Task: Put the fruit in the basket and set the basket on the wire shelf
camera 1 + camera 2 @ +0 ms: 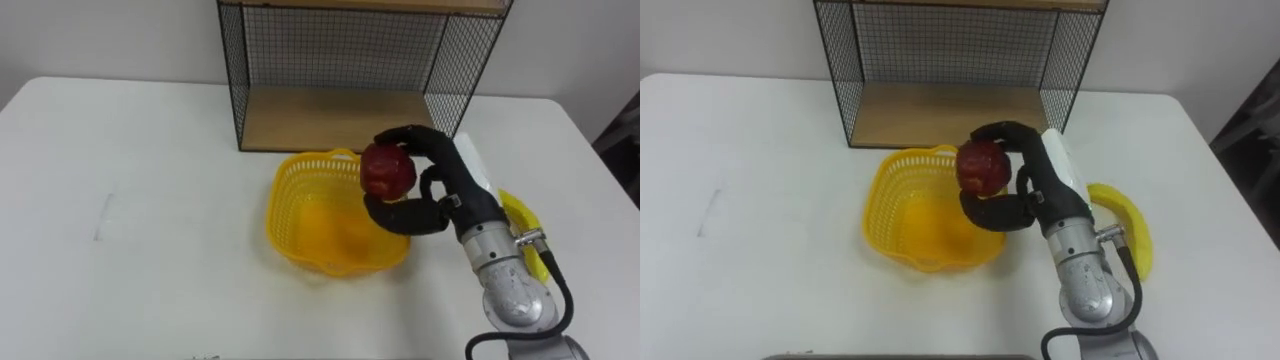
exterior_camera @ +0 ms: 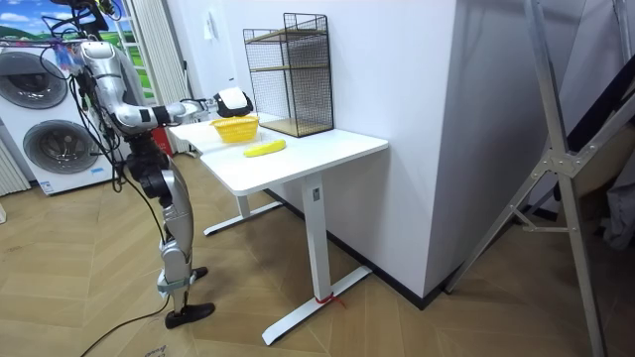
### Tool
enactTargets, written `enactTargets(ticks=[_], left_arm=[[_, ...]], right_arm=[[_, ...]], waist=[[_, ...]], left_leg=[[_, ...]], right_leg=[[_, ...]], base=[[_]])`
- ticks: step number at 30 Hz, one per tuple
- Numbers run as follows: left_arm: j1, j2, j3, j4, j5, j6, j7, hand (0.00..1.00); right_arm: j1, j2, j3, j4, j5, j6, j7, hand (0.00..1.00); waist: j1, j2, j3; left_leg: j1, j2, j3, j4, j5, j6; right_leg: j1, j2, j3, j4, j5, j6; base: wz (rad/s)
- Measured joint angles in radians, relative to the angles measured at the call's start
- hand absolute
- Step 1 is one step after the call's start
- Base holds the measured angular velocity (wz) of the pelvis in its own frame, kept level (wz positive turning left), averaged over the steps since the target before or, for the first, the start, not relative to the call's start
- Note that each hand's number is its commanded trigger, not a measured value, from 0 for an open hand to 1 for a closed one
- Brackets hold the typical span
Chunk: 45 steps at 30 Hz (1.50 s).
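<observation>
My right hand (image 1: 440, 185) (image 1: 1035, 180) holds a dark red apple (image 1: 387, 170) (image 1: 984, 165), fingers and thumb curled round it, just above the right rim of the yellow basket (image 1: 310, 215) (image 1: 905, 215). The basket stands on the white table (image 1: 130, 180) in front of the wire shelf (image 1: 350, 60) (image 1: 950, 60) and looks empty inside. A yellow banana (image 1: 520, 215) (image 1: 1125, 215) lies on the table to the right, partly behind my forearm. In the room view I stand at the table's long side with my right hand (image 2: 230, 99) over the basket (image 2: 236, 127); the banana (image 2: 264, 149) lies nearer the camera.
The wire shelf has a wooden bottom board (image 1: 330, 120) and an upper board, with mesh sides and an open front. Washing machines (image 2: 50, 109) stand behind me. A metal stand (image 2: 556, 178) is at the room view's right.
</observation>
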Motion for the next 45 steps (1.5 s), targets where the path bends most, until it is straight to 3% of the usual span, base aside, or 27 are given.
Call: enactTargets(ticks=[24, 32, 39, 45], left_arm=[[0.001, 0.0, -0.001, 0.021, 0.0, 0.002, 0.002, 0.0], [0.0, 0.0, -0.002, 0.029, 0.0, 0.002, 0.003, 0.0], [0.016, 0.002, 0.002, 0.028, -0.005, 0.003, 0.003, 0.0], [0.039, 0.0, 0.015, 0.027, -0.001, 0.0, 0.003, 0.0]], right_arm=[[0.007, 0.003, 0.008, 0.038, 0.019, 0.004, 0.019, 0.0], [0.017, 0.003, 0.004, 0.076, 0.073, 0.004, -0.003, 0.0], [0.017, -0.014, -0.1, 0.091, 0.259, 0.002, -0.114, 0.0], [0.017, -0.039, -0.217, 0.092, 0.323, 0.001, -0.222, 0.0]], waist=[[-0.003, 0.009, -0.0001], [-0.021, 0.009, 0.0004], [-0.054, 0.018, 0.0011], [-0.07, 0.002, 0.0009]], left_leg=[[-0.002, 0.0, -0.007, -0.001, 0.0, 0.0], [0.002, 0.0, -0.006, 0.0, 0.0, 0.0], [0.019, -0.001, -0.007, -0.001, 0.0, 0.0], [0.017, -0.001, 0.0, -0.002, 0.0, 0.0]], right_leg=[[0.003, 0.0, -0.01, 0.001, 0.0, -0.001], [0.009, -0.001, -0.012, -0.001, 0.0, -0.001], [0.016, -0.001, -0.009, 0.0, 0.0, 0.0], [0.009, -0.002, -0.006, -0.002, -0.001, 0.0]], base=[[0.01], [0.0], [-0.01], [-0.01]])
